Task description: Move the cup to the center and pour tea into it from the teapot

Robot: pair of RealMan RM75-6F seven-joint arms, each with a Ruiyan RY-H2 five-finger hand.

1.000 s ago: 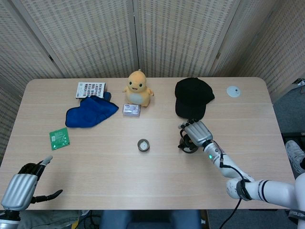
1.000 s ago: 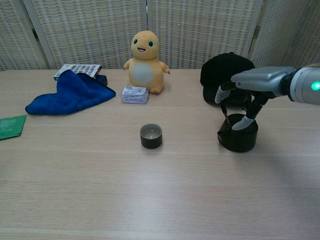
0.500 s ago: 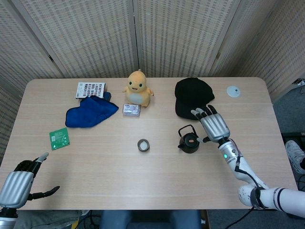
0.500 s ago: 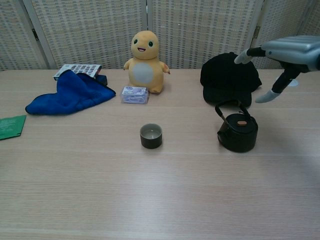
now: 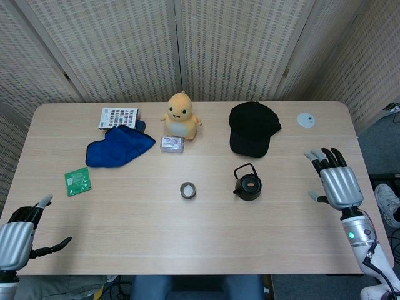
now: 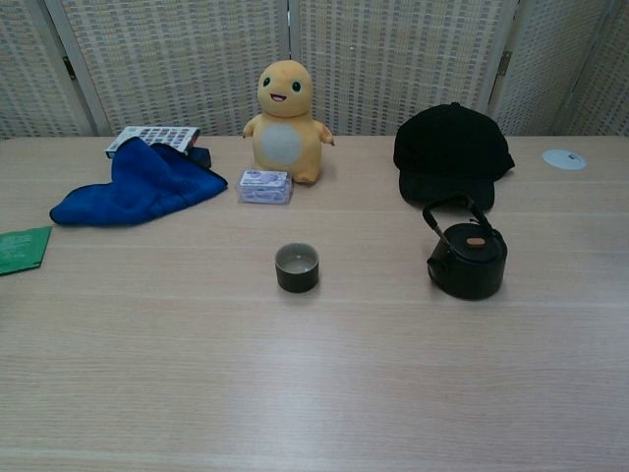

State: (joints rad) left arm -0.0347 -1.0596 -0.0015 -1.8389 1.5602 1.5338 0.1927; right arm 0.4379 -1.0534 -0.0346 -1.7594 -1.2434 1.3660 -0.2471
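Cup (image 5: 188, 190): upright, mid-surface, landmark for all below. Teapot (image 5: 248, 185): right of cup, apart, lid on, handle raised. Right hand (image 5: 334, 181): far right of cup, fingers spread, holding nothing. Left hand (image 5: 19, 235): far left of cup, near edge, fingers released, empty. Risk: cup is small; a fast or off-centre pour would likely spill.
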